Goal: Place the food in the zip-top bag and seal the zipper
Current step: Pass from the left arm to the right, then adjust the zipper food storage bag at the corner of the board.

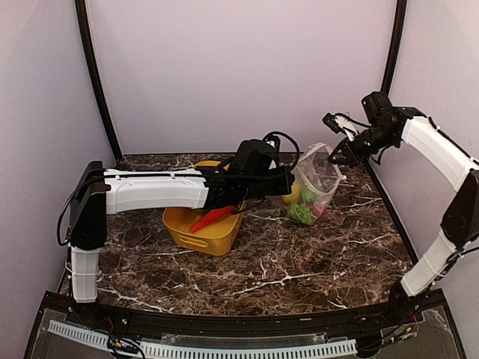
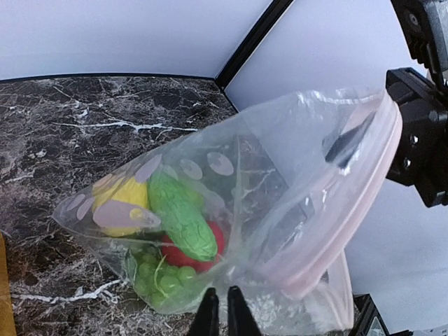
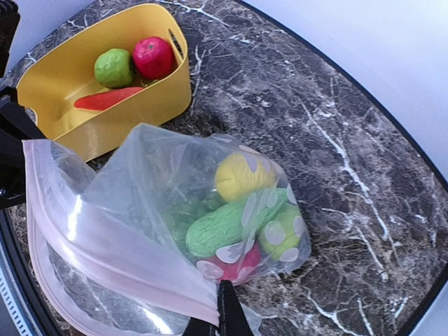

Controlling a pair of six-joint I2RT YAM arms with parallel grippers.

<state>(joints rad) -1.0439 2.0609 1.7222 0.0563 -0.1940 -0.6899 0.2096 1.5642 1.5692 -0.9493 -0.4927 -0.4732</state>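
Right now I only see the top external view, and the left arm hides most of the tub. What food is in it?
Observer: Beside the carrot, the yellow tub holds a lime and a tomato.
Operator: Is the bag sealed?
Observer: No, the zipper gapes open; the right gripper pinches the zip-top bag at its mouth.
Operator: What's bagged?
Observer: A lemon, grapes, a bumpy green piece and a red piece.

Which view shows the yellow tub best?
Right wrist: yellow tub nearly whole, interior visible. Top external: left arm covers much of it. Left wrist: only a sliver at the frame edge.
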